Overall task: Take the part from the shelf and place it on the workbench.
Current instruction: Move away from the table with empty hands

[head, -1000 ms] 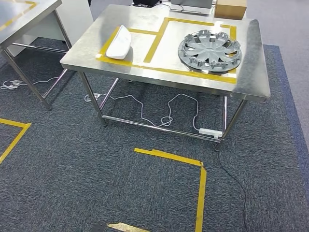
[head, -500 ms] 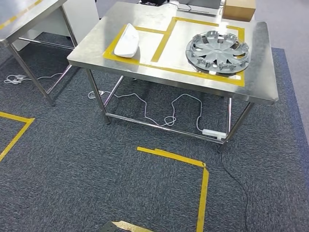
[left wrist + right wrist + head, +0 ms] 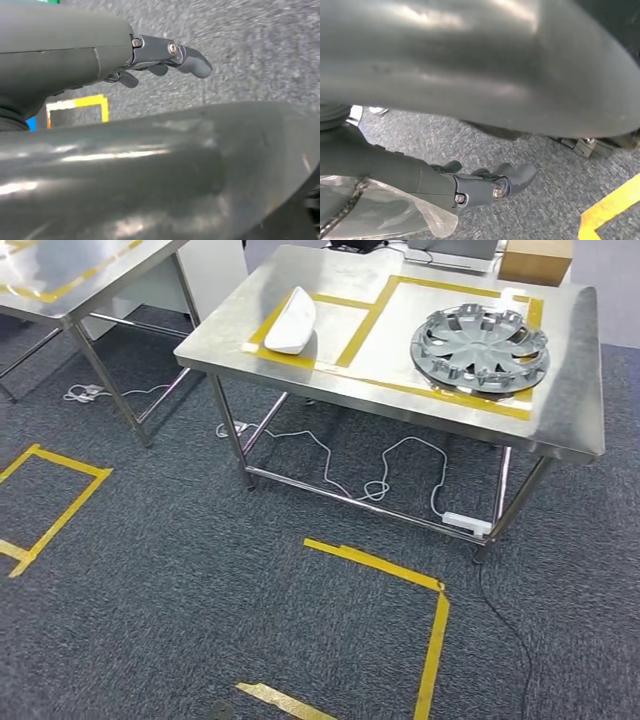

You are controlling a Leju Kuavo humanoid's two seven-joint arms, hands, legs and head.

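I see my left hand (image 3: pixel 166 57) and right hand (image 3: pixel 486 185) hanging over grey carpet (image 3: pixel 189 580), fingers loosely extended, grasping nothing — the silver plastic hubcap (image 3: pixel 479 347) lies on the steel workbench (image 3: pixel 573 400), beside a white curved part (image 3: pixel 293 320).

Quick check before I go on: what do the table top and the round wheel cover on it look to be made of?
Table top: looks like brushed stainless steel, dull grey with soft blurred reflections. Wheel cover: probably moulded plastic with a silver-grey painted finish, judging by its thin spokes and even sheen; metal cannot be ruled out.

right hand (image 3: pixel 478 185) empty, grey carpet (image 3: pixel 546 170), yellow tape (image 3: pixel 610 210)
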